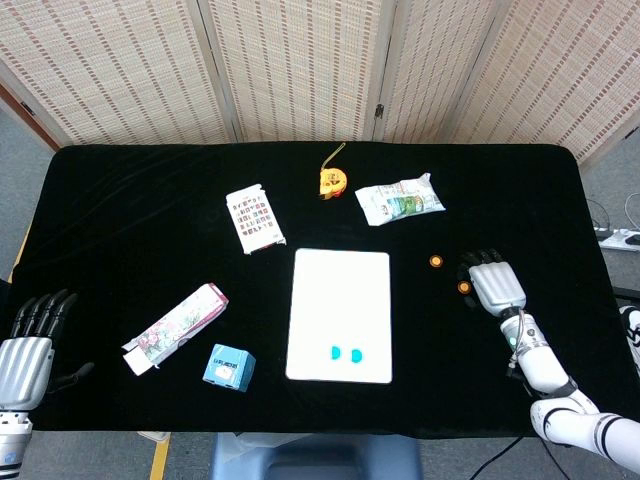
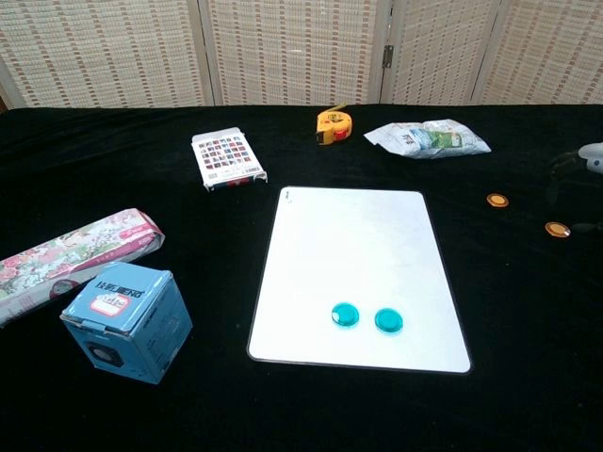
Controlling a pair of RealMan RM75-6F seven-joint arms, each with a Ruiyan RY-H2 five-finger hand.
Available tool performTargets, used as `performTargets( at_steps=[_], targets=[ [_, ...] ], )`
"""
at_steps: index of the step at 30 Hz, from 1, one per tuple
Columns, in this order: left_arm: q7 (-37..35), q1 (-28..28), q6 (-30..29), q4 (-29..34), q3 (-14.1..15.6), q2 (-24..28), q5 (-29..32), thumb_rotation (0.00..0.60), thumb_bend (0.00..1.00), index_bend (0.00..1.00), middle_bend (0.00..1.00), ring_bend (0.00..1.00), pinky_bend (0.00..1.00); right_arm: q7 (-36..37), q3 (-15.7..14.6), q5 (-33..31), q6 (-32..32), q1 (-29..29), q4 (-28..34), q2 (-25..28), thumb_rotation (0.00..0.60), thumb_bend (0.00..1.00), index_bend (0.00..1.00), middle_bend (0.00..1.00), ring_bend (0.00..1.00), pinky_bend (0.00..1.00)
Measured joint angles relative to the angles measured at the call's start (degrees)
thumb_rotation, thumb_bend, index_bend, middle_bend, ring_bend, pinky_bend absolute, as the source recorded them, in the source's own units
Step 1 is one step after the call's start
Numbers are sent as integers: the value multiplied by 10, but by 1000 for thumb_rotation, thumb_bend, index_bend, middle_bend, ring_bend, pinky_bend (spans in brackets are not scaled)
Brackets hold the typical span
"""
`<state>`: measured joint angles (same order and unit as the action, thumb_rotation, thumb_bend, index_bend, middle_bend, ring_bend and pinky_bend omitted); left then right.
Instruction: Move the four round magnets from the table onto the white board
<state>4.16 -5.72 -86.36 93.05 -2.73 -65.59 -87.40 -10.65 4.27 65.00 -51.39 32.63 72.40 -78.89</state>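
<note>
The white board lies flat at the table's centre. Two teal round magnets sit side by side near its front edge, also clear in the chest view. Two orange round magnets lie on the black cloth to the right of the board, one farther back and one nearer. My right hand is moving palm down just right of the nearer orange magnet, its dark fingertips beside it and holding nothing. My left hand hangs open at the front left corner.
A yellow tape measure and a snack packet lie at the back. A card pack lies left of the board. A long floral box and a small blue box stand front left.
</note>
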Motion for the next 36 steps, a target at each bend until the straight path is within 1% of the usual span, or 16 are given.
performTargets(
  at_steps=[9, 18, 26, 31, 36],
  targets=[
    [9, -3, 3, 8, -1, 1, 0, 600, 152, 9, 76, 61, 0, 20, 5, -14, 37, 0, -80, -40, 600, 373, 420, 189, 110, 83],
    [9, -1, 3, 7, 0, 2, 6, 600, 153, 9, 76, 61, 0, 30, 19, -11, 63, 17, -126, -75, 600, 372, 427, 189, 113, 83],
    [5, 1, 4, 3, 1, 1, 9, 600, 152, 9, 76, 61, 0, 23, 24, -8, 75, 26, -138, -88, 600, 373, 466, 191, 117, 83],
    [2, 1, 4, 0, 1, 0, 9, 600, 152, 9, 76, 61, 0, 19, 25, -10, 76, 25, -140, -89, 600, 373, 536, 203, 122, 86],
    [2, -1, 5, -1, 1, -1, 8, 600, 153, 9, 76, 61, 0, 19, 27, -10, 71, 22, -136, -85, 600, 373, 549, 205, 124, 88]
  ],
)
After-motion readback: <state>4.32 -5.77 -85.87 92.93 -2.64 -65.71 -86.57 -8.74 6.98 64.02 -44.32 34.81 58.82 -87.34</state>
